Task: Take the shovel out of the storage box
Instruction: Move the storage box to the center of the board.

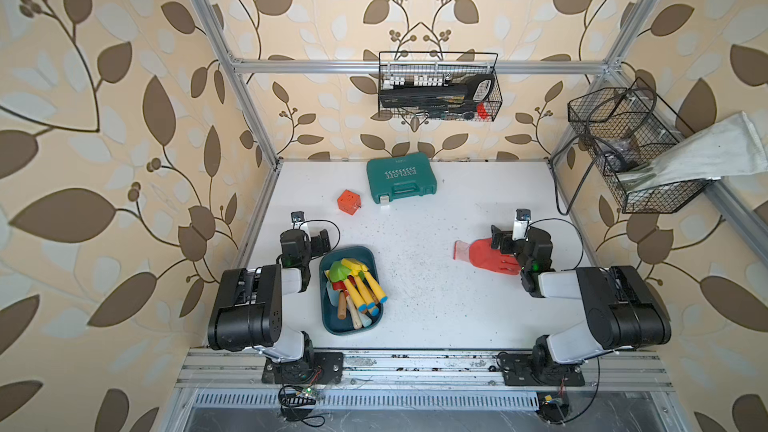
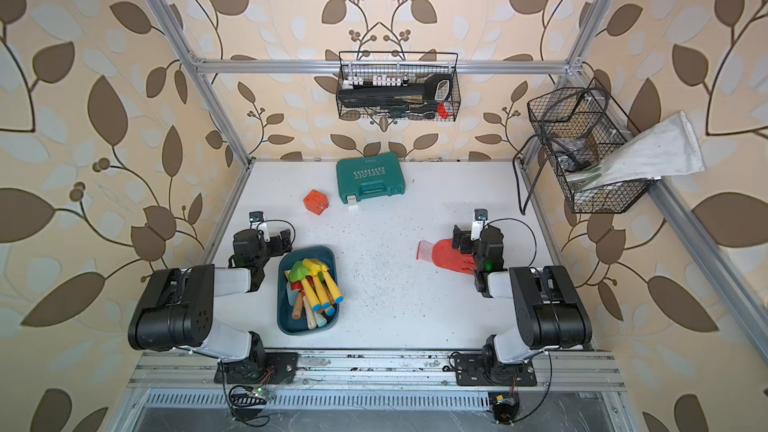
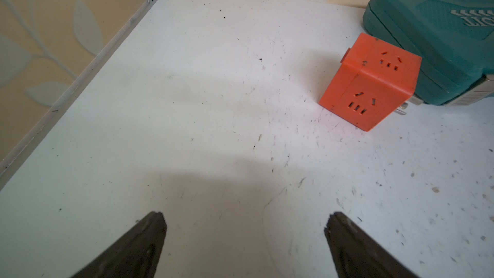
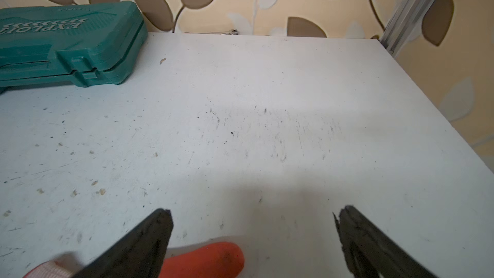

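Both empty, jaws wide: left hand, right hand | shovel in storage box: likely light, stiff, slick plastic | grip its handle, among other toys.

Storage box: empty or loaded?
Loaded. The storage box holds a pile of toy tools with yellow and wooden handles, seen in both top views.

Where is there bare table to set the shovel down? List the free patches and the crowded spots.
Widest free patch: the table middle, between the storage box and the red glove, up to the green case. Also bare: the far-right corner beyond the glove, and the far-left corner beside the orange socket cube. Crowded: inside the box, where toy tools pile up.
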